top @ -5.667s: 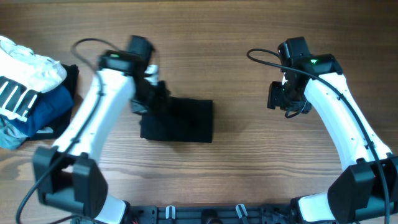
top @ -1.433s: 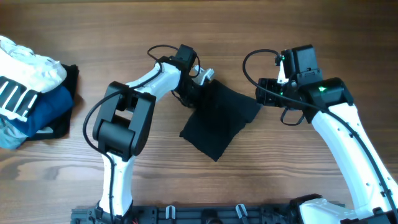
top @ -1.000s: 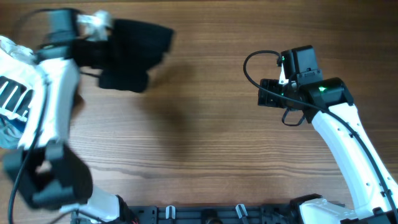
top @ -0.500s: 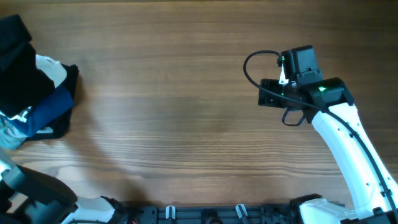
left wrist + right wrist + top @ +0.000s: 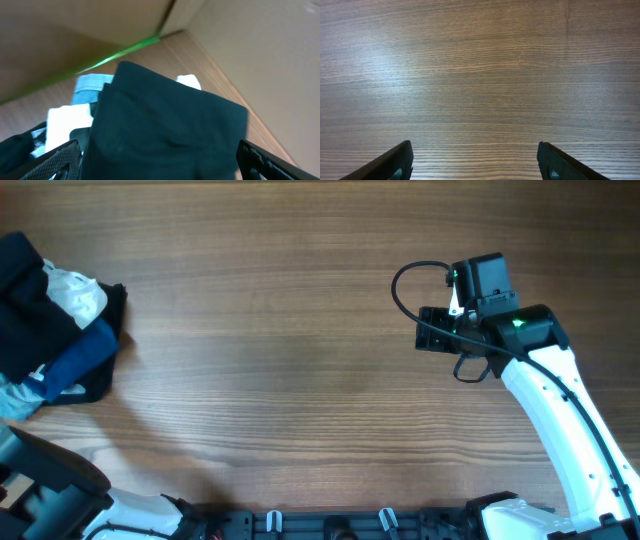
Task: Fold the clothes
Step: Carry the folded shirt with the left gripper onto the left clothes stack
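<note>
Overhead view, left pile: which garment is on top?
The folded black T-shirt; it lies over the white garment and the blue garment, which peek out beside it.

We read no text, label, brand or number in any view; the black soft-fabric T-shirt [image 5: 165,130] shows only plain cloth.

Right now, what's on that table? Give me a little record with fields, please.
Black T-shirt: folded, lying on top of the white garment and blue garment
Stack position: far left edge of the wooden table
Left gripper: open, above the T-shirt
Right gripper: open, empty, over bare wood
</note>
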You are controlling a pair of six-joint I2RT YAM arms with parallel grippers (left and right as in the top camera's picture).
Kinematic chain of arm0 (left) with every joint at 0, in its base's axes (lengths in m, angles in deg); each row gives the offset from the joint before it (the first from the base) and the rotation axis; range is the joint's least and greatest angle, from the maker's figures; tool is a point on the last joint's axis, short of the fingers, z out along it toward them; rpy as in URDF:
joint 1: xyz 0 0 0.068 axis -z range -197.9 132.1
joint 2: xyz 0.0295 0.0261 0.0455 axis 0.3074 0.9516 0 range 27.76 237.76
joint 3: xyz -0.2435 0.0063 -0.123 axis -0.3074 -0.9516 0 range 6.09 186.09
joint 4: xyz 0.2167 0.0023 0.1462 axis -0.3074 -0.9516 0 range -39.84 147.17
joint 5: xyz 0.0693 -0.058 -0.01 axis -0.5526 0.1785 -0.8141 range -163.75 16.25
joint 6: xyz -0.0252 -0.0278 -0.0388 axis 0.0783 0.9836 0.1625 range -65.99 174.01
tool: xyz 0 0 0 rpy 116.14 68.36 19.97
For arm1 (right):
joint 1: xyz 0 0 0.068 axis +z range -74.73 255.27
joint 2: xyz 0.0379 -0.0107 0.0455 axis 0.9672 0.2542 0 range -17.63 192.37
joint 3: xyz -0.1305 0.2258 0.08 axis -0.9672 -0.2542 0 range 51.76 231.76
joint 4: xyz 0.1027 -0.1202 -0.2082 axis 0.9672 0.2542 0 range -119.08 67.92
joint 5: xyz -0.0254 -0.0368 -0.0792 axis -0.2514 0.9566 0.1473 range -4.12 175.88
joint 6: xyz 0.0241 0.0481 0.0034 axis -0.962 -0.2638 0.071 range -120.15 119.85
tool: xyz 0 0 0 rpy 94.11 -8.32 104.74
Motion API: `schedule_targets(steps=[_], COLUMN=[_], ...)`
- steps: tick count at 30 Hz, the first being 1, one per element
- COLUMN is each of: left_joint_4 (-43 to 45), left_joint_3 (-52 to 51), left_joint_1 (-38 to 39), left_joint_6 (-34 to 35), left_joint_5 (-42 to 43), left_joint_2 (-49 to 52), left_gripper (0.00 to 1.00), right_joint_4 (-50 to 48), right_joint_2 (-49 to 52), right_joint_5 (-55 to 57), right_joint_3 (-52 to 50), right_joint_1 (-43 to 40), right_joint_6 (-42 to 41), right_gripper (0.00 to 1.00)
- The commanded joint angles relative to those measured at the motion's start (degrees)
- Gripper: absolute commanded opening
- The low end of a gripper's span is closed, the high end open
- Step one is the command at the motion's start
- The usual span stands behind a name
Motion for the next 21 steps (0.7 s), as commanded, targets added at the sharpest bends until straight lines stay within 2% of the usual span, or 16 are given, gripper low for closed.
schedule_targets(steps=[1,4,6,8,13,18,21], left_joint_4=[-1.5,-1.8,-2.7,-3.1,-2.8,-2.1,-3.3], left_joint_3=[3.9,5.1,5.0,5.0,5.0,5.0,5.1], left_joint_1=[-0.5,0.2,1.4,2.1,1.7,-0.2,-0.6], left_joint_6=[2.0,2.8,2.8,2.8,2.6,2.7,2.7], left_joint_5=[0.5,13.9,16.7,16.7,8.7,7.0,9.4], left_joint_2=[-0.4,-2.5,-2.2,-0.5,11.0,22.8,23.7], left_gripper=[1.00,1.00,1.00,1.00,1.00,1.00,1.00], right_joint_4=[0.4,-0.1,-0.5,-0.4,1.1,1.1,1.1], right_joint_2=[-1.2,-1.2,-1.1,-1.1,-1.1,-1.1,-1.1], right_joint_5=[0.3,0.3,0.3,0.3,0.3,-1.2,-1.8], right_joint_3=[0.6,0.6,0.6,0.6,0.6,0.6,0.6], right_joint_1=[-0.1,-0.1,-0.1,-0.1,-0.1,-0.1,-0.1], right_joint_6=[-0.7,-0.7,-0.8,-0.9,-0.9,-2.8,-2.8], right_gripper=[0.80,0.80,0.80,0.80,0.80,0.80,0.80])
